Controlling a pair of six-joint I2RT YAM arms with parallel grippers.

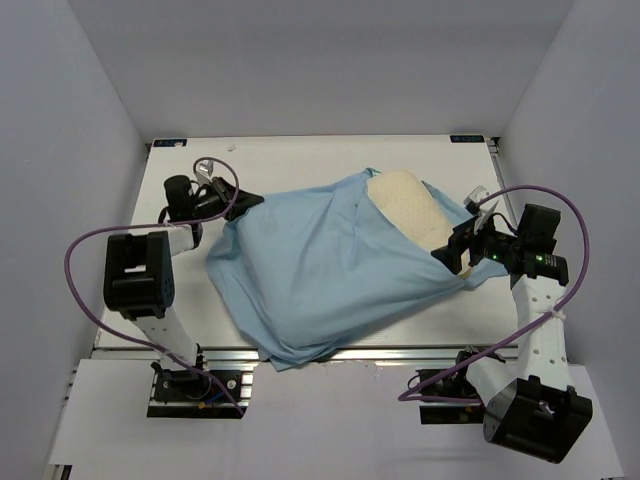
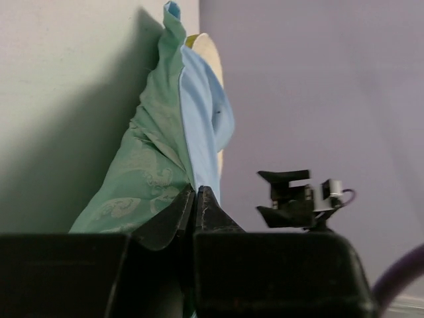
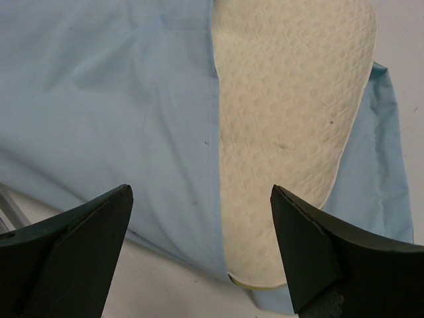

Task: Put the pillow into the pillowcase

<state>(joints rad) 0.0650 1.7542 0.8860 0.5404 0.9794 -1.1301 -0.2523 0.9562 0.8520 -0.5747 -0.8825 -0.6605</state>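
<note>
The light blue pillowcase (image 1: 310, 265) lies across the table and covers most of the cream pillow (image 1: 412, 205), whose far-right end sticks out of the opening. My left gripper (image 1: 248, 202) is shut on the pillowcase's left corner. In the left wrist view its fingertips (image 2: 194, 193) pinch the cloth, mint-green (image 2: 136, 189) on one face and blue on the other, with a sliver of pillow (image 2: 209, 53) beyond. My right gripper (image 1: 450, 250) is open and empty. In the right wrist view it (image 3: 200, 192) hovers over the pillowcase hem (image 3: 106, 99) and the pillow's near corner (image 3: 291, 112).
The white table (image 1: 300, 160) is enclosed by grey walls at the back and sides. The pillowcase's near corner hangs over the front rail (image 1: 400, 352). The right gripper shows in the left wrist view (image 2: 291, 199). Purple cables loop beside both arms.
</note>
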